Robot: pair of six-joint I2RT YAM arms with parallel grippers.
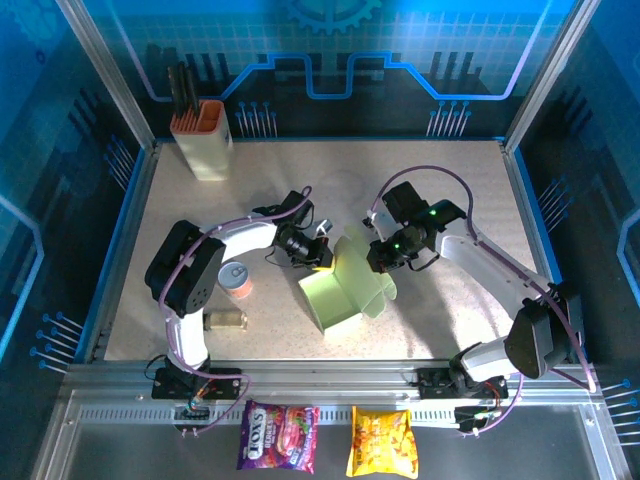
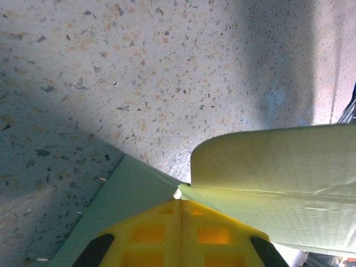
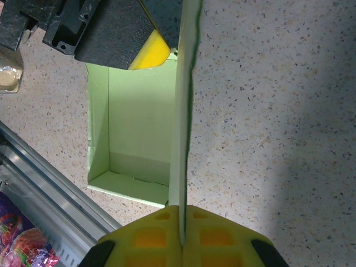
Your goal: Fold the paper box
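Looking first at the top external view: the paper box (image 1: 345, 290) lies half-formed near the middle of the table (image 1: 450, 190), its open side up and one flap raised; the left gripper (image 1: 320, 258) meets the box's far-left corner and the right gripper (image 1: 383, 258) its far-right flap; left of the box are a small pink tin (image 1: 237, 279) and a jar (image 1: 226, 320); a cream holder (image 1: 204, 141) stands well beyond the box at the far-left corner.

Left wrist view: the yellow fingers (image 2: 150, 236) are pressed together with their tips at the box's crease, a rounded flap (image 2: 278, 167) to the right; I cannot tell whether paper is caught between them.

Right wrist view: my right gripper (image 3: 182, 214) pinches a box panel (image 3: 183, 111) seen edge-on, the thin card running straight into the seam between the fingers; left of that panel the box's interior (image 3: 133, 122) is open; the left gripper's pad (image 3: 150, 50) touches the box's far end.
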